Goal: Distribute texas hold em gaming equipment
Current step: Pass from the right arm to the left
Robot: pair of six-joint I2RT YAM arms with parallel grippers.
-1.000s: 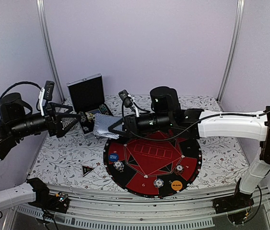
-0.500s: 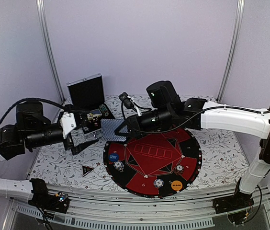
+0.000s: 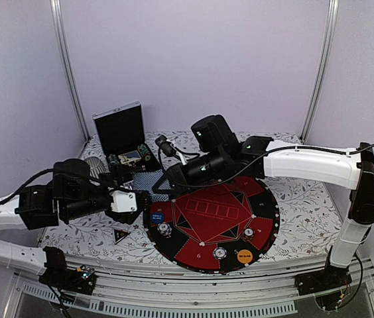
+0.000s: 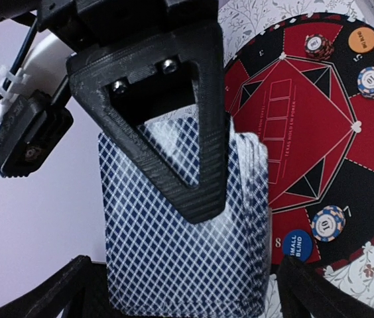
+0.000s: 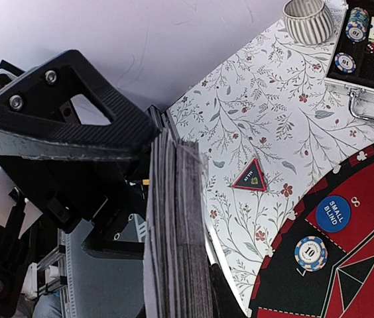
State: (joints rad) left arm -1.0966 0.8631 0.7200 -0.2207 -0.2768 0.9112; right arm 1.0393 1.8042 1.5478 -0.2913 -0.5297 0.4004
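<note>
My right gripper (image 3: 161,180) is shut on a deck of blue-diamond-backed cards (image 3: 148,180) and holds it above the mat's back left edge. The deck fills the left wrist view (image 4: 180,245) and shows edge-on in the right wrist view (image 5: 174,238). My left gripper (image 3: 136,199) is open, one finger at each side of the deck's lower edge. On the mat lie three striped chips (image 3: 164,228) (image 3: 219,252) (image 3: 249,232), a blue small blind button (image 3: 157,216) and an orange big blind button (image 3: 243,256). A black triangular marker (image 3: 121,233) lies on the cloth left of the mat.
The round red-and-black mat (image 3: 266,218) covers the table's middle. An open black case (image 3: 119,129) with chips and dice stands at the back left. A striped grey cup (image 3: 94,165) stands beside it. The table has a floral cloth (image 3: 306,212).
My left arm has swung from the back left toward the front and right, bringing its open gripper to the deck. My right gripper has lowered slightly with the deck.
</note>
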